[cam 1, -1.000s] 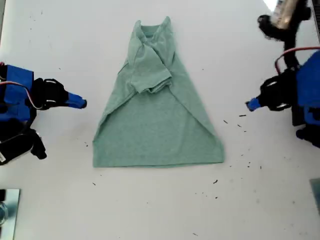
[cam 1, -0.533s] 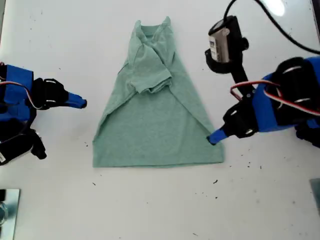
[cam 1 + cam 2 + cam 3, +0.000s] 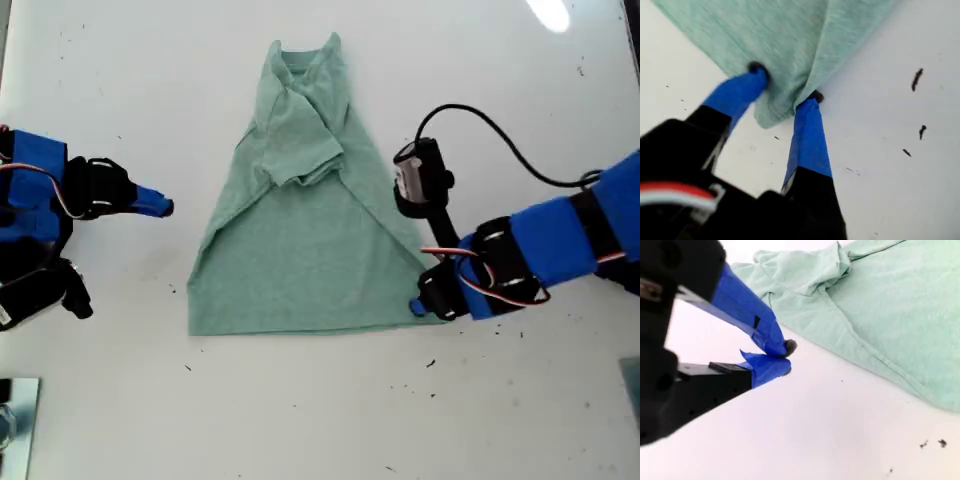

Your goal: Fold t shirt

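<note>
Hem-corner grasp in hand: my first hand had its two fingers astride the t shirt corner nearest the exterior view's right, cloth bunched between, not fully pinched. Shirt lay mid-counter, sleeves folded in. My second hand idled closed, empty. Next, likely: pinch, drag the corner to the right.

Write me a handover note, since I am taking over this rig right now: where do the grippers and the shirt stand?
My first gripper: open, jaws straddling the hem corner of the pale sage-green soft fabric t shirt at the exterior view's lower right; not yet pinched.
My second gripper: shut on nothing, parked on the white table off the shirt's edge, at the exterior view's left.
Shirt: flat on the table, collar away from the camera, both sides and sleeves folded inward into a tapered shape.
Left: close on the corner and drag it to the right.
</note>
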Controlling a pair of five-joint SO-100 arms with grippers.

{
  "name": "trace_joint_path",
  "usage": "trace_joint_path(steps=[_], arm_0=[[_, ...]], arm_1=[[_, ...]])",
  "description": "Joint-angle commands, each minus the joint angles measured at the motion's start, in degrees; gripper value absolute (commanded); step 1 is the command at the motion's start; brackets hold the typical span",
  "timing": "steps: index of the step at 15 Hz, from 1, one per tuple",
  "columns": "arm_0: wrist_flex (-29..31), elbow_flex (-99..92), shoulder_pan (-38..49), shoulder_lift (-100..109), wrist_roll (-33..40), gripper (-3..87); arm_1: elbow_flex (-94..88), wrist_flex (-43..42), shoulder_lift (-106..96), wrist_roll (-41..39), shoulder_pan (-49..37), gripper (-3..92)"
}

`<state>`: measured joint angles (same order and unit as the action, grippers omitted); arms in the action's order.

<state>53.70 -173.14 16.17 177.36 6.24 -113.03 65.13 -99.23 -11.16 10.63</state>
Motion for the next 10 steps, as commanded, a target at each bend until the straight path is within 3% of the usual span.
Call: trace_joint_path(steps=[1,4,8,10], arm_0=[[-0.5,0.5,-1.1,0.8,0.9,-0.3],[-0.3,0.5,-1.7,1.5,0.6,-0.3],[-0.2,0.5,-1.8,1.8,0.6,-0.3],[-0.1,0.5,-1.8,1.8,0.6,-0.3]], arm_1=[[-4.7,-5.7,3.3,1.7,0.6,-1.2],[-6.0,0.2,-5.4,0.4,0.4,-1.5],[4.3,20.6,-19.3,-4.6,-1.1,-1.5],[10.4,22.3,-18.0,-7.6,-1.8,-1.5]])
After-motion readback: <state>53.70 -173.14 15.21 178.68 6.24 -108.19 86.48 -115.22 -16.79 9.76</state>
